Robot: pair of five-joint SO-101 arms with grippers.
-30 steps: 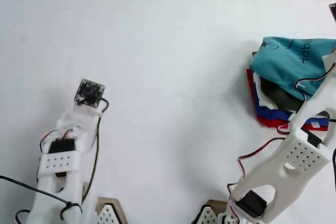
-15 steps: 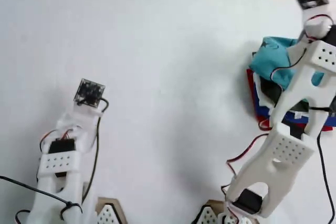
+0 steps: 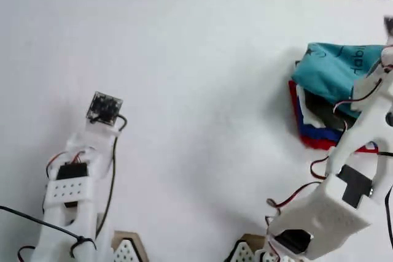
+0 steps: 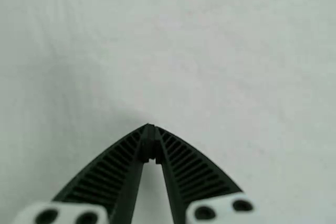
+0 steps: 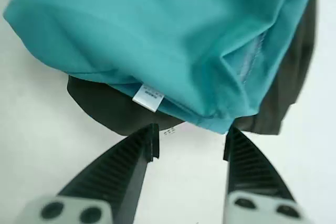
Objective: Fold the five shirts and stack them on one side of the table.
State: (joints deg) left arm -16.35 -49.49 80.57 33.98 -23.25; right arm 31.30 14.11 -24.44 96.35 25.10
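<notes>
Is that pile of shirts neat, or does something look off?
The teal shirt on top looks rumpled and askew; the black shirt, blue shirt and red shirt poke out unevenly beneath it.

One stack (image 3: 319,108) of five shirts is counted: teal shirt (image 3: 334,72), black shirt (image 3: 323,110), white shirt (image 3: 303,99), blue shirt (image 3: 316,133), red shirt (image 3: 293,105). Two hands are counted, left hand (image 4: 150,129) and right hand (image 5: 189,140), and one desk (image 3: 196,59).

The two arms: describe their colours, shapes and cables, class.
The left arm and right arm are white shells with perforated plates, black motors, red and black cables. The left gripper and right gripper have black ribbed fingers on white bases.
</notes>
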